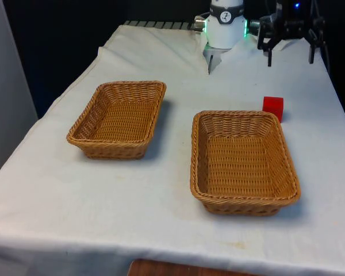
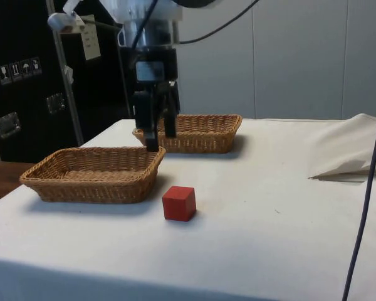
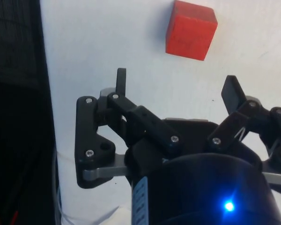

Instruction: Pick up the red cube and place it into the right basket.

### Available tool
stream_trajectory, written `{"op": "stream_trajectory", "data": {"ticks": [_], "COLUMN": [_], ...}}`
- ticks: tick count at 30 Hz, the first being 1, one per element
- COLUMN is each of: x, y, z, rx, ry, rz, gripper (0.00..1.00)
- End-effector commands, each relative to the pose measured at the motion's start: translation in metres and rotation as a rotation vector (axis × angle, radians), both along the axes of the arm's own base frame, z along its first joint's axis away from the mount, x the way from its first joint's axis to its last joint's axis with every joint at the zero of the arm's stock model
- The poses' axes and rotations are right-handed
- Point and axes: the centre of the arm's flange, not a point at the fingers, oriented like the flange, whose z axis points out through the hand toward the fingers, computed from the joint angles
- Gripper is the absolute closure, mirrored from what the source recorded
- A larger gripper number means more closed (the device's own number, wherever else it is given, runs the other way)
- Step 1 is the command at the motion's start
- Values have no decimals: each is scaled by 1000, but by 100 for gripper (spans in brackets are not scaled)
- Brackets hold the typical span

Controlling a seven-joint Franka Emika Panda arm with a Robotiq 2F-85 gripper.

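Observation:
The red cube (image 1: 273, 107) rests on the white cloth just beyond the far right corner of the right wicker basket (image 1: 241, 114), which holds nothing. My black gripper (image 1: 291, 57) hangs open in the air high above the table, roughly over the cube, with nothing between its fingers. In the side view the gripper (image 2: 158, 139) is well above the table, above and slightly left of the cube (image 2: 178, 203) and beside the near basket (image 2: 94, 185). In the wrist view the cube (image 3: 191, 30) lies ahead of the open gripper (image 3: 177, 86), a clear stretch of cloth between them.
A second wicker basket (image 1: 132, 84) sits on the front view's left, also holding nothing; in the side view this basket (image 2: 200, 141) is the farther one. The cloth bunches into folds (image 2: 354, 157) near the robot's base. The table's right edge runs close to the cube.

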Motion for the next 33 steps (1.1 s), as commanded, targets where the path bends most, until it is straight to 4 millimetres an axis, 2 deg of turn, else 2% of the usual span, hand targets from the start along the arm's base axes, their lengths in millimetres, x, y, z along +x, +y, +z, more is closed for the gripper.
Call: {"op": "stream_trajectory", "data": {"ticks": [1,7,9,10,13,17,18,20,33], "x": [-3,-10,-10,-11,-8,-6,-6,-5,-4], "y": [-1,-2,0,-3,4,6,4,6,1], "z": [-1,-20,-26,-22,-38,-50,-47,-58,-85], "rx": [9,-1,-1,-9,-4,-10,-18,-14,-30], "ry": [-8,-7,-8,0,-7,-4,-1,-2,15], "rz": [5,39,41,39,42,43,46,34,-51], "gripper": [0,0,0,0,0,0,0,0,0]}}
